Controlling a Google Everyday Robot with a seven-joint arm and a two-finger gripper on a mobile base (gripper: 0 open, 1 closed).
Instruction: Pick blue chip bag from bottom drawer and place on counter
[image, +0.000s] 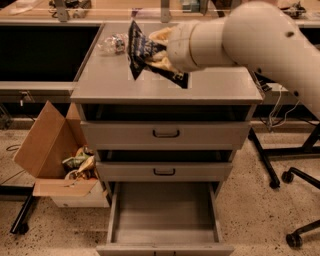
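The blue chip bag (145, 52), dark navy foil with white lettering, hangs in the air above the counter (120, 82), the grey top of the drawer cabinet. My gripper (161, 50) is shut on the bag's right side, with tan fingers (162, 35) showing behind it, at the end of the thick white arm (250, 35) that comes in from the right. The bottom drawer (165, 212) stands pulled open at the foot of the cabinet, with a bare grey floor.
A clear plastic bottle (112, 44) lies on the counter's far left. Two shut drawer fronts with black handles (166, 133) sit above the open drawer. An open cardboard box (55, 160) with crumpled wrappers stands on the floor at left. Office chair legs (295, 175) are at right.
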